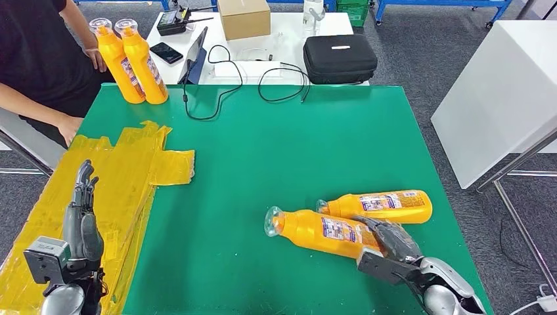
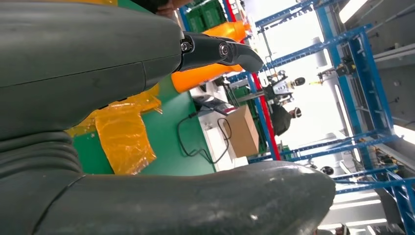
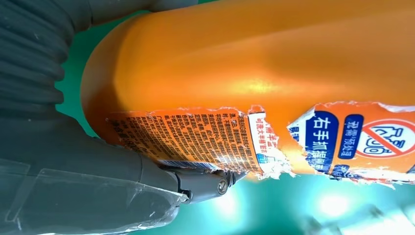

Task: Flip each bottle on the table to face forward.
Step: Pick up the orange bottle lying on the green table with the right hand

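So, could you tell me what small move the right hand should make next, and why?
Probably lift the nearer lying bottle, with the fingers already closed around it. The right hand is already on that bottle's base end, and the right wrist view shows its fingers against the torn label. The second lying bottle sits close behind, so a loose lift might knock it.

The flat green counter [image 1: 276,151] carries a patch of crinkled yellow tape [image 1: 118,177] near its left edge. On the counter lie two orange plastic bottles [image 1: 322,230] [image 1: 384,205] with clear caps and blue-and-white labels; two more orange bottles [image 1: 134,62] stand at the counter's far left corner. Beyond the counter sit a black zip case [image 1: 339,58] and a brown cardboard box [image 1: 244,18]. The right hand [image 1: 393,239] is dark grey.
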You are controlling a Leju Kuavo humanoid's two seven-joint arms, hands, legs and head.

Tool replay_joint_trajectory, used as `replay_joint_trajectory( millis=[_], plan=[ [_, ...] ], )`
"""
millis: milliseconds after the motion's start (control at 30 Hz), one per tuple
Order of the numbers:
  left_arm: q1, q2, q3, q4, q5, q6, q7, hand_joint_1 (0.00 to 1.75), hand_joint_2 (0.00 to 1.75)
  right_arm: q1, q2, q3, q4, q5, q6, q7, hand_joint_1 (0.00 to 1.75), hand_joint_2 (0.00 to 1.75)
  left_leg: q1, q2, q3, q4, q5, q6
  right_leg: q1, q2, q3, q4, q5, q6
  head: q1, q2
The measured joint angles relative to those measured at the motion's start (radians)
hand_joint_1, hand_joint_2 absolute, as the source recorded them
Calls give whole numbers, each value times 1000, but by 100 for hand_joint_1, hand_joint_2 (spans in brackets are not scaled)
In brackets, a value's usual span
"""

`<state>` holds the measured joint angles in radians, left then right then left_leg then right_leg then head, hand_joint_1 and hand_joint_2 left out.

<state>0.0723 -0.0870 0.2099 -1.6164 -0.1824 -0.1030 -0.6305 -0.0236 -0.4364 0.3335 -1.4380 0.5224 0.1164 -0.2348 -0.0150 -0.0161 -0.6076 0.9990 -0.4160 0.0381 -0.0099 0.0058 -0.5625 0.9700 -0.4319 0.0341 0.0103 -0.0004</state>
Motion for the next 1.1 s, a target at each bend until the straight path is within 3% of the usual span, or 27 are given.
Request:
replay_joint_trajectory(
  millis=[33, 167, 267, 400, 467, 700, 1100],
  plan=[
    [1, -2, 0, -6, 9, -8, 3, 0, 0, -16, 18, -1, -8, -18, 3, -7, 175, 175, 0, 1, 0, 0, 0, 0, 0, 0, -1, 0, 0, 0, 0, 0],
    [3, -9, 1, -20, 39, -32, 17, 0, 175, -56, 55, -2, -29, -55, 15, -8, 175, 175, 0, 1, 1, 0, 0, 0, 0, 0, -1, 0, 0, 0, 0, 0],
    [7, -12, 1, -26, 72, -57, 34, 0, 175, -74, 69, -2, -36, -70, 22, -7, 175, 175, 0, 0, 1, 0, 1, 1, 0, 0, -1, 0, 0, 0, 0, 0],
    [73, -46, -16, -48, 386, -305, 133, 0, 175, -136, 191, 6, -46, -148, 40, -23, 175, 175, 0, -1, -1, 0, 1, 1, 0, -1, -2, 0, 0, 0, 0, 0],
    [91, -73, -53, -60, 447, -348, 146, 0, 175, -164, 245, 16, -27, -167, 38, -16, 175, 175, 0, -1, -3, 0, 1, 1, 0, -1, -3, 0, 0, 0, 0, 0],
    [93, -109, -237, -71, 513, -299, 159, 0, 175, -304, 404, 74, 95, -206, 16, 8, 175, 175, 0, -2, -3, 0, 3, 1, 0, -1, -3, 0, 1, 1, 0, 0],
    [55, -128, -323, -64, 582, -331, 193, 0, 175, -429, 544, 106, 260, -214, -7, 34, 175, 175, 0, -4, -5, 0, 4, 0, 0, -3, -5, 1, 1, 1, 0, 0]
  ],
)
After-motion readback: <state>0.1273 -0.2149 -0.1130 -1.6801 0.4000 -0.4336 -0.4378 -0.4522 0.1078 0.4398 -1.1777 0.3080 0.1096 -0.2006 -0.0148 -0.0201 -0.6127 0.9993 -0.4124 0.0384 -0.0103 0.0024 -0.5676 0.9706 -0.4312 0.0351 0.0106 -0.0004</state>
